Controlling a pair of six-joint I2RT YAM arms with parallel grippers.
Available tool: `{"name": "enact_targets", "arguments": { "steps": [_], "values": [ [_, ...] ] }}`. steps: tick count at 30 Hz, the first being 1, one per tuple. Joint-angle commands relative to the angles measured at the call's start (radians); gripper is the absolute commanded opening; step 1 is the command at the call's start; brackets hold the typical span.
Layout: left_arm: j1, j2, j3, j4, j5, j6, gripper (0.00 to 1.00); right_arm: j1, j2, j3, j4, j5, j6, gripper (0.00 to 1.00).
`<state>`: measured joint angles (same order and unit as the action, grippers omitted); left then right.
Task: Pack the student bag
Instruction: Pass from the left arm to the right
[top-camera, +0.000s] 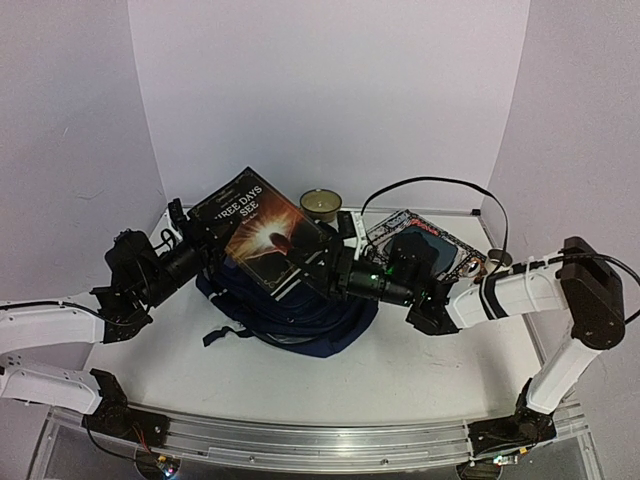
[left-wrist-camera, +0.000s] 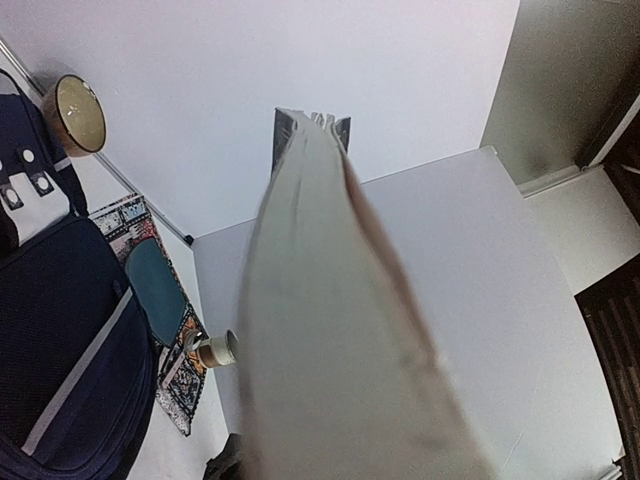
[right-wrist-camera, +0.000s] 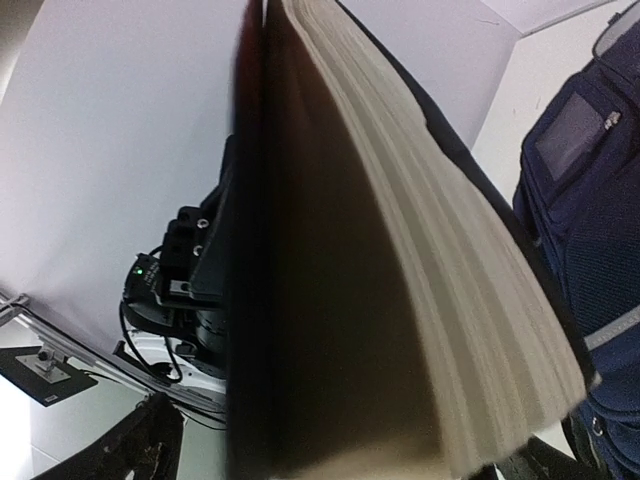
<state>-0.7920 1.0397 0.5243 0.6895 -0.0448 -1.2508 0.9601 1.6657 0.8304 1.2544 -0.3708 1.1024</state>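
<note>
Navy-blue student bag (top-camera: 300, 318) with white stripe lies slumped.

book (right-wrist-camera: 400, 300): seen edge-on, filling the middle of the frame from top centre to the bottom edge
cover (right-wrist-camera: 290, 300): dark, on the book's left side
page edges (right-wrist-camera: 460, 290): cream, fanning wider toward the lower right, blurred
student bag (right-wrist-camera: 590, 230): navy fabric along the right edge, partly behind the book
pocket patch (right-wrist-camera: 570, 135): greyish, upper right on the bag
stripe (right-wrist-camera: 615, 328): pale, slanting, at right
other arm (right-wrist-camera: 190, 270): black, left of the book, small green light lit
fingers (right-wrist-camera: 140, 445): dark blurs in the bottom corners, spread wide, book between them
</note>
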Motion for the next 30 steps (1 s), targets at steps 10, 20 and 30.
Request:
{"name": "enact_targets", "arguments": {
  "steps": [10, 20, 30],
  "values": [
    [-0.015, 0.005, 0.016, 0.151, 0.016, -0.049, 0.00, -0.055, -0.018, 0.092, 0.337, -0.080, 0.016, 0.78],
    [-0.027, 0.044, 0.004, 0.168, 0.028, -0.064, 0.00, -0.091, -0.048, 0.066, 0.370, -0.080, 0.017, 0.39],
    [-0.027, 0.081, -0.047, 0.168, 0.026, -0.013, 0.14, -0.141, -0.099, 0.004, 0.370, -0.107, 0.018, 0.00]
  ]
}}
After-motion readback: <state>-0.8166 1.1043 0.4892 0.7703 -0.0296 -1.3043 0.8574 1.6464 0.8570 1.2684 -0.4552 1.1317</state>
